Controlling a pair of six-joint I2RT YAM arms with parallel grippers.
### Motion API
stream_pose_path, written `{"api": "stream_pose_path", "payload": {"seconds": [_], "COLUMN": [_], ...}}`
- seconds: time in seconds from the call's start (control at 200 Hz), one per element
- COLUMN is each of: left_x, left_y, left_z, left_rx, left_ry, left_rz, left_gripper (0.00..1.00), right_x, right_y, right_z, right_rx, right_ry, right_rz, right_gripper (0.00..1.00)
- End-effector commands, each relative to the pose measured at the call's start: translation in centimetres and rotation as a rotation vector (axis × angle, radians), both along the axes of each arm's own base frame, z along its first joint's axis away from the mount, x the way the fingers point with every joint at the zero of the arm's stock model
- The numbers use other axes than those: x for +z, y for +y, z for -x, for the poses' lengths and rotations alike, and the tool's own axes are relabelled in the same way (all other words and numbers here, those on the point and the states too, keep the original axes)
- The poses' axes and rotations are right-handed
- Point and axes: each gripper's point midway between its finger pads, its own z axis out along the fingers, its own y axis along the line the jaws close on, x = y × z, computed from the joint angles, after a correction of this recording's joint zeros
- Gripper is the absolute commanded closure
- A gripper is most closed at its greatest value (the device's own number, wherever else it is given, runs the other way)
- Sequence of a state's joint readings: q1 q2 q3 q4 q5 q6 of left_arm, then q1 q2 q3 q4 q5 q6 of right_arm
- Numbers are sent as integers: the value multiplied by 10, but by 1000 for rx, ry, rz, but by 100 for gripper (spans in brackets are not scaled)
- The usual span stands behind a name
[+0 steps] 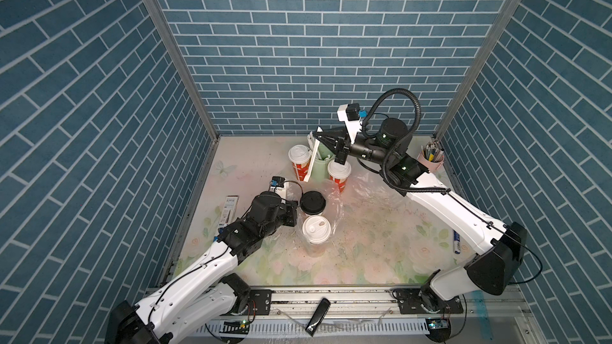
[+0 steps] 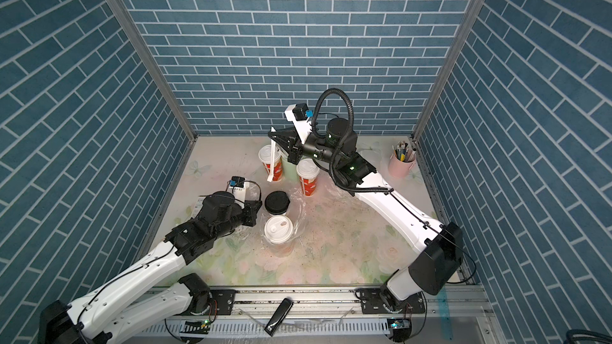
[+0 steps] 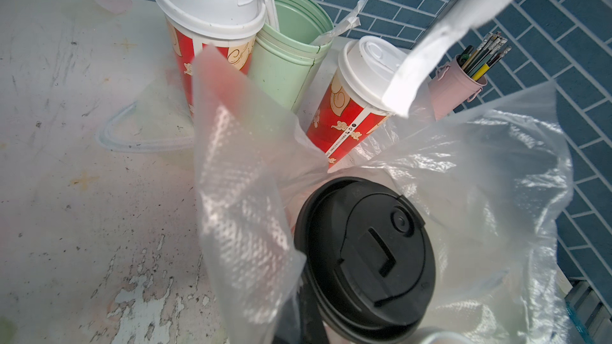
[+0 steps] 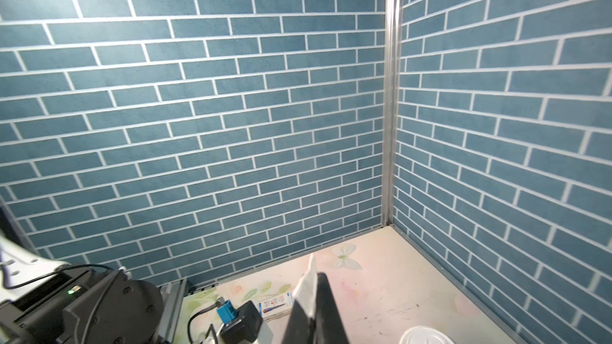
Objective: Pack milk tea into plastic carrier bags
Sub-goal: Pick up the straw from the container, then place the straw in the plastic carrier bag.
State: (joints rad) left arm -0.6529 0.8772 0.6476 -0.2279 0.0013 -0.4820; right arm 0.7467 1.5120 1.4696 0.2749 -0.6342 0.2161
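left pincer: closed, apparently pinching carrier bag film
carrier bag: wrapped around black-lidded cup
right pincer: raised, clamped on wrapped straw above mint cylinder

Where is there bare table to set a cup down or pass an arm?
Free: front strip between white-lid cup and front rail; back-left corner beside far red cup; mid-right between flat bag and right arm. Crowded: back centre, right end effector holding a wrapped straw by the mint holder; centre-left, left end effector gripping the filled bag.
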Motion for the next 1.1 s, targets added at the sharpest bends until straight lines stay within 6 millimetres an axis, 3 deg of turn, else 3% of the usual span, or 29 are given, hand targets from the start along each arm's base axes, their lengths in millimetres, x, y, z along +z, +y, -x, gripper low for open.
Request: {"api": "stream_pose_path", "payload": {"seconds": [0.0,0.545,0.565,0.795,1.096], "left_x": [13,12,21,27,26], "left_y": [-1,6,4,6,5], "left_z": [-3,-4,-5,-6,-6], "left_rx": [3,22,23,30,26], "left_ry": [-21,-19,-34,-43,-37], "left_rz": [7,-28,-16,-22,-23], "left_gripper": [100,100,100,100,100], "right_x": [2,-46,-47,-64,-69], "right_y": [11,32,32,38,43], "right_z": [15,5,5,0,-10], "right_rx": [114,152,152,153,130], "right_ry": [25,90,87,64,20], "right_rz": [-49,44,49,97,82], "right_gripper": [100,100,100,100,100]}}
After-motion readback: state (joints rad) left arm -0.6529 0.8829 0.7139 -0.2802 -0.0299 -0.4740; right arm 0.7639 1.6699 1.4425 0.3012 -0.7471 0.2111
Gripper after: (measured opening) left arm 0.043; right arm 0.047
